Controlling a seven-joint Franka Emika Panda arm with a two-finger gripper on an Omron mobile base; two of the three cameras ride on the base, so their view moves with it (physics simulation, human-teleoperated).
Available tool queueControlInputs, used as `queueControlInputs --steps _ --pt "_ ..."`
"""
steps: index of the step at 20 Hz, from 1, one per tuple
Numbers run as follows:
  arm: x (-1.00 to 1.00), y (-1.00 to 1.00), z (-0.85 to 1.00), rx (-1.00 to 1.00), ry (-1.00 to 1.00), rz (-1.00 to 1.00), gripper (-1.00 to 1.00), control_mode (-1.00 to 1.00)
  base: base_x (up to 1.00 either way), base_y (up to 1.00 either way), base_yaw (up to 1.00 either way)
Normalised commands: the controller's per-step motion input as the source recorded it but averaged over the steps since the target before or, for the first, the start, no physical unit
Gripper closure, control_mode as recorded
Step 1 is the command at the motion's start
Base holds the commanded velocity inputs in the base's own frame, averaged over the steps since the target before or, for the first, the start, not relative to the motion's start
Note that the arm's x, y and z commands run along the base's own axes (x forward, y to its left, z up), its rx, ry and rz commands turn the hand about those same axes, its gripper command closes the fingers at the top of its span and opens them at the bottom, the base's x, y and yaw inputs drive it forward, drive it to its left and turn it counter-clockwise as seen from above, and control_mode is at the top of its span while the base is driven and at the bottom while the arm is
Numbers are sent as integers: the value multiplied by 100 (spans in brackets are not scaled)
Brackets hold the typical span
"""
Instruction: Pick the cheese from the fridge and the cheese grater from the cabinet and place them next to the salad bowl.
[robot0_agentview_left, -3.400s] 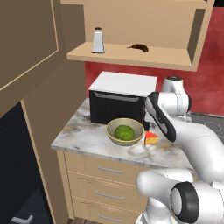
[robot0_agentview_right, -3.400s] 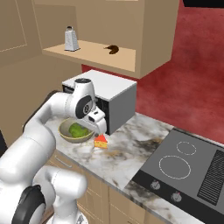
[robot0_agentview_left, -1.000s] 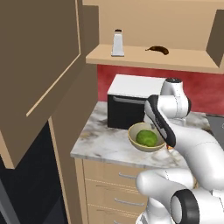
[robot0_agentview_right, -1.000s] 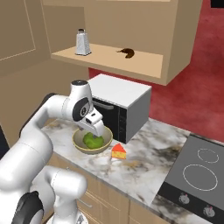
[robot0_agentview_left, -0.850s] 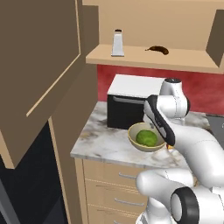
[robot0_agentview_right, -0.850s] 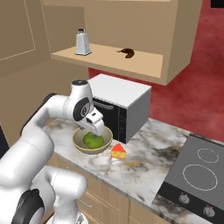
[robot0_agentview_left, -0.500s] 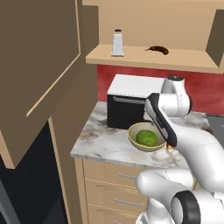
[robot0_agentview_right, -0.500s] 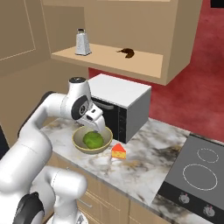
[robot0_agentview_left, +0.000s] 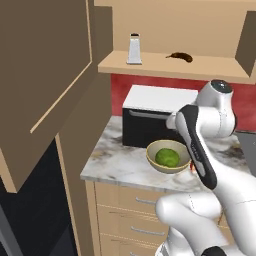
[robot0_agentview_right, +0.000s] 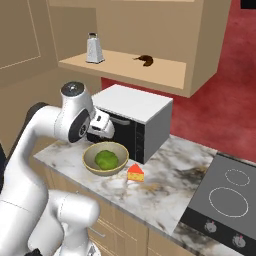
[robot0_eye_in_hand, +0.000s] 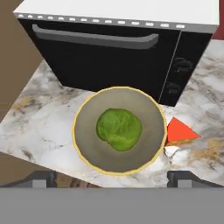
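Observation:
The grey cheese grater (robot0_agentview_left: 134, 49) (robot0_agentview_right: 94, 48) stands upright on the shelf of the open tan cabinet (robot0_agentview_left: 170, 70). Below it, the beige salad bowl (robot0_agentview_left: 168, 156) (robot0_agentview_right: 105, 158) (robot0_eye_in_hand: 118, 130) with its green lettuce ball sits on the marble counter in front of the microwave. The cheese (robot0_agentview_right: 135, 172) (robot0_eye_in_hand: 179, 131), an orange wedge with a red side, lies on the counter touching the bowl's right rim. My gripper (robot0_eye_in_hand: 113, 177) (robot0_agentview_right: 102, 129) hovers over the bowl, open, nothing between its fingers.
A black microwave (robot0_agentview_left: 160, 117) (robot0_agentview_right: 132, 120) with a white top stands behind the bowl. A small dark object (robot0_agentview_right: 145, 60) lies on the cabinet shelf right of the grater. A closed cabinet front stands at the left. A stovetop (robot0_agentview_right: 225, 200) lies to the right.
The whole picture has shifted since the earliest frames, so the base has driven. Over the last second my hand has risen slightly above the bowl. Cheese, bowl and grater have stayed put.

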Motion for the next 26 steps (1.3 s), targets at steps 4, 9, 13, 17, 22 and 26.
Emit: queueControlInputs --steps 4,9,13,17,22,26 --pt "-9 44 73 -2 -24 10 -100 -100 0 0 0" --pt "0 20 70 -4 -28 12 -100 -100 0 0 0" --pt "-1 10 71 -3 -21 11 -100 -100 0 0 0" --pt "-1 6 79 -3 -20 13 -100 -100 0 0 0" --pt "0 0 68 -8 -11 9 -100 -100 0 0 0" --pt "0 0 80 -9 -9 9 -100 -100 0 0 0"
